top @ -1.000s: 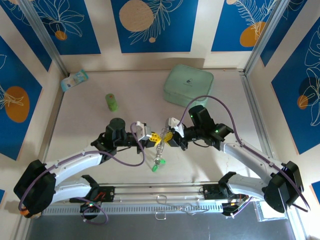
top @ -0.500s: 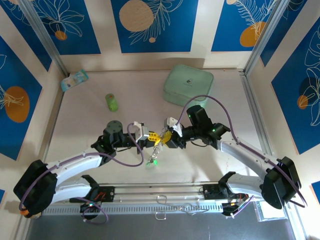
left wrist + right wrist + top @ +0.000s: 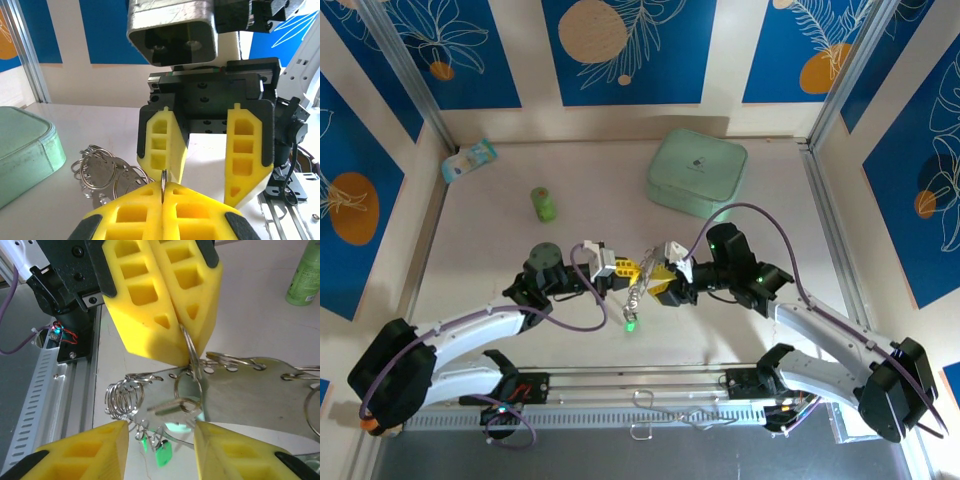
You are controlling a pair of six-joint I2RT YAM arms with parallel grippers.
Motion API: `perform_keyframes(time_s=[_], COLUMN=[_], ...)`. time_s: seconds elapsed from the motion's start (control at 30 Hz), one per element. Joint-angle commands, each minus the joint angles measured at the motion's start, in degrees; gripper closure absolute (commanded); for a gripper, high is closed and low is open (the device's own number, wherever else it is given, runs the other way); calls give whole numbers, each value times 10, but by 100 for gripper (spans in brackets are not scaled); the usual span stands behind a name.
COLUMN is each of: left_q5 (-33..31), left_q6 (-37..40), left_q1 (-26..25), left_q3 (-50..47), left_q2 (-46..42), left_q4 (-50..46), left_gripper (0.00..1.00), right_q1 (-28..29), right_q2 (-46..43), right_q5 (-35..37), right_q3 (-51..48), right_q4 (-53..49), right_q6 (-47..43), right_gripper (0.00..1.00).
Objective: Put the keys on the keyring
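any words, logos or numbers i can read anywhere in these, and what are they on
No text is readable in any view.
On the mint-green case: a small dark mark on the lid, too small to read.
On the packet: print too blurred to read.
On the green bottle: any label is too small to tell.

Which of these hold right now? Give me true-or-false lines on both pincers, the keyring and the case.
The left pincer is shut on the keyring. True.
The right pincer is clamped on a key. False: its fingers stand apart.
The mint case touches the left pincer. False: it sits apart, far back on the right.
A green-headed key shows below both pincers in the top view. True.
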Motion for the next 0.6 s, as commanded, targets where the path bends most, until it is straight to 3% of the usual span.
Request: perform_keyframes(time_s=[0.0, 0.3, 0.57], left_q5=[-11, -17, -20], left_q6=[-11, -23, -36], left_q1=[-3, -3, -3], left_q3=[-2, -2, -3], left_q2=[1, 4, 7], left_q4=[40, 60, 98], left_gripper=[100, 100, 100], right_q1=[8, 33, 47], right_q2=[-7, 24, 55], right_q5=[19, 73, 79], right_q3=[-12, -7, 10], right_q4=[44, 66, 59], right_q6=[20, 23, 12], right_gripper=[59, 62, 88])
